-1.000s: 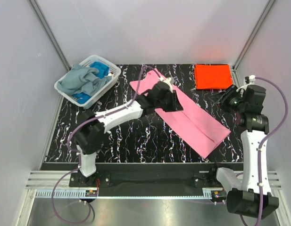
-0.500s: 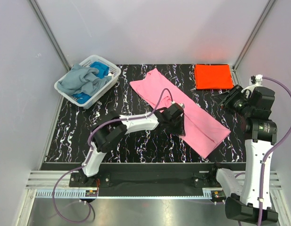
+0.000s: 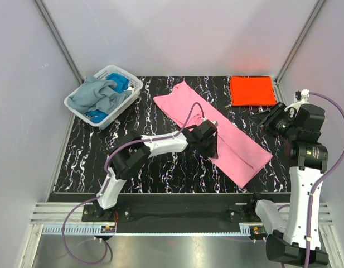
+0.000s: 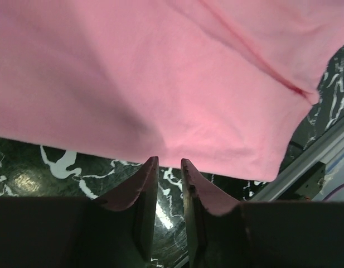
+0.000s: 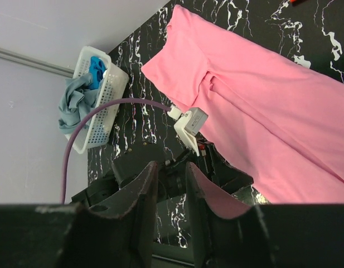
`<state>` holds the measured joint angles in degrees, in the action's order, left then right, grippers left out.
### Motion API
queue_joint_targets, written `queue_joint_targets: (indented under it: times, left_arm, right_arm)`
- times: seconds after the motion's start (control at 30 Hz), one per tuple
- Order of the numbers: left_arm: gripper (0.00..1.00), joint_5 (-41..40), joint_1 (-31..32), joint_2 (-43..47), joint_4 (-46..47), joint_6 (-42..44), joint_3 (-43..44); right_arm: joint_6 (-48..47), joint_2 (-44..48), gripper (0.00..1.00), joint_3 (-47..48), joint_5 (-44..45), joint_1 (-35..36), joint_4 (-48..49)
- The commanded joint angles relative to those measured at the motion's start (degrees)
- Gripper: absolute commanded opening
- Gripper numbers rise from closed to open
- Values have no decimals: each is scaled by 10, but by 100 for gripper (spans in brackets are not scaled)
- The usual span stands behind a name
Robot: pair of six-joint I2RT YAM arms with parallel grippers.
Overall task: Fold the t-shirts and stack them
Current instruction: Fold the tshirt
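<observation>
Count: 4 t-shirts seen at least in part, 1 basket, 2 arms.

- pink t-shirt [image 3: 238, 146]: 1, flat on the black marbled table [image 3: 160, 167]. Folded into a long strip running diagonally from far-centre to near-right.
- orange-red t-shirt [image 3: 251, 90]: 1, folded into a neat rectangle at the far right corner, apart from the pink one.
- grey-blue t-shirt [image 3: 96, 95]: 1, bunched in the white basket [image 3: 132, 80] at far left, spilling over the rim.
- blue t-shirt [image 3: 121, 84]: under the grey-blue one in the same basket. Blue shows in two spots, can't tell if that's one shirt or more.

left gripper [image 4: 168, 162]: reaches across to the near-left long edge of the pink strip, roughly mid-length. Jaws only slightly apart, nothing between them, and table shows through the gap. Tips sit right at the hem; can't tell if they touch cloth.

right gripper [image 5: 170, 163]: up in the air at the right side, just near of the orange-red shirt, pointing left over the table. Narrow gap, empty.
</observation>
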<state>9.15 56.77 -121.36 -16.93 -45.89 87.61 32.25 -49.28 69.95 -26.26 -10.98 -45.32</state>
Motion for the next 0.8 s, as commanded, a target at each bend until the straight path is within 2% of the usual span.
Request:
queue_joint_targets:
  times: [0.0, 0.13, 0.27, 0.53, 0.77]
  left_arm:
    - [27, -5, -2, -8, 33, 9, 43]
    - [26, -11, -2, -50, -4, 6, 68]
    - [26, -36, -3, -48, -44, 6, 46]
    - [27, -83, -12, 1, -106, 11, -6]
    - [29, -138, -24, 69, -157, 4, -98]
  right_arm:
    - [-10, 0, 34, 15, -17, 3, 14]
    - [-16, -1, 34, 8, -27, 3, 22]
    - [-23, -1, 34, 8, -22, 3, 23]
    - [-4, 1, 34, -20, -39, 3, 46]
    - [-10, -13, 35, -39, -40, 3, 53]
